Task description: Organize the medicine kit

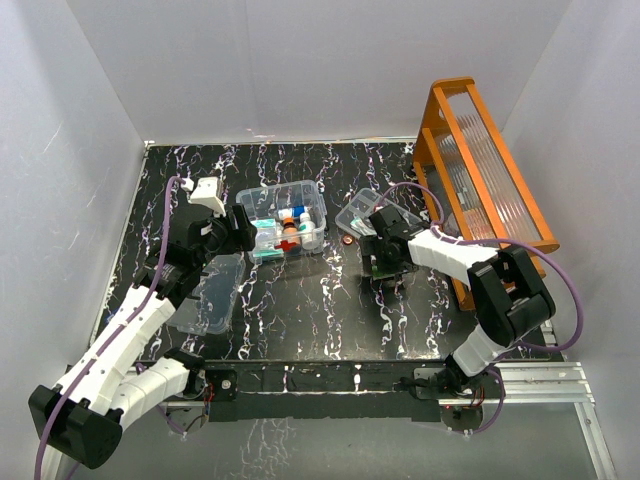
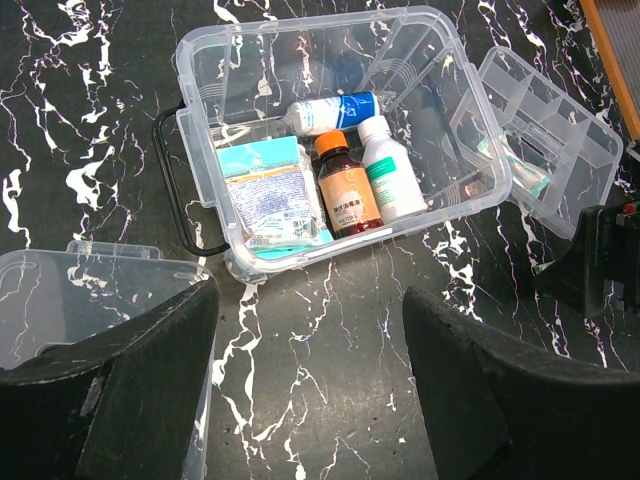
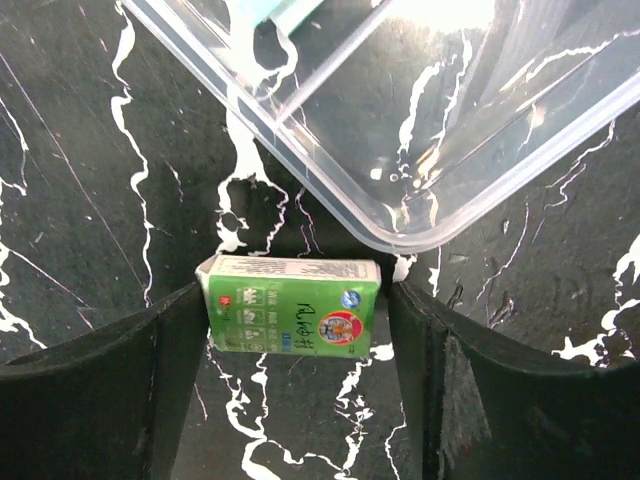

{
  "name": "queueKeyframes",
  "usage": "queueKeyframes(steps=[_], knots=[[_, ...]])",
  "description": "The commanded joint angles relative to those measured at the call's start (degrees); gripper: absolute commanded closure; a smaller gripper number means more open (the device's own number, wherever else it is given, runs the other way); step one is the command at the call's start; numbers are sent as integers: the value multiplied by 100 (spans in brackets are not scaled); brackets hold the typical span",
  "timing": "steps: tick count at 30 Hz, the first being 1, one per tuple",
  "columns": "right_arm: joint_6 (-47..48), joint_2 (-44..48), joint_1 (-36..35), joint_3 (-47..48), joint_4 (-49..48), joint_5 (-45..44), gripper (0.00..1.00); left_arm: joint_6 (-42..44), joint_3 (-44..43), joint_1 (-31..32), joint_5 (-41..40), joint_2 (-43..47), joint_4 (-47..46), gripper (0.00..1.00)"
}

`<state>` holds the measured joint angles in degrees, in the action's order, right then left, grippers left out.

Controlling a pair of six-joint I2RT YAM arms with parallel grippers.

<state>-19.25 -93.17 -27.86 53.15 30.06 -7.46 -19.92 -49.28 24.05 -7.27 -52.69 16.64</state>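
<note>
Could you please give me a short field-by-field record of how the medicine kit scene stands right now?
box: open, contents include brown bottle, white bottle, packet
lid: off, left of box
divided tray: right of box
green carton: on table, between the jaws of the right gripper, grip unclear
left gripper: jaws open, empty

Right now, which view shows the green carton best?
Right wrist: the green carton lies flat at centre frame between the jaws, its printed top face fully in view. Top external shows only a green sliver under the right gripper. Left wrist does not show it.
</note>
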Motion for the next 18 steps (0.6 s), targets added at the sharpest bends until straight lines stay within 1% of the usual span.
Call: queueKeyframes(steps=[1, 4, 7, 15, 18], knots=[[260, -117, -27, 300, -256, -202, 34, 76, -22, -32, 8, 32, -109, 27], [332, -91, -27, 319, -239, -211, 40, 92, -14, -33, 0, 45, -92, 27], [354, 36, -27, 308, -202, -185, 45, 87, 3, -32, -11, 63, -91, 27], [349, 544, -27, 482, 263, 75, 47, 76, 23, -36, -3, 68, -82, 27], [420, 755, -27, 664, 394, 13, 47, 76, 23, -32, -2, 72, -81, 27]])
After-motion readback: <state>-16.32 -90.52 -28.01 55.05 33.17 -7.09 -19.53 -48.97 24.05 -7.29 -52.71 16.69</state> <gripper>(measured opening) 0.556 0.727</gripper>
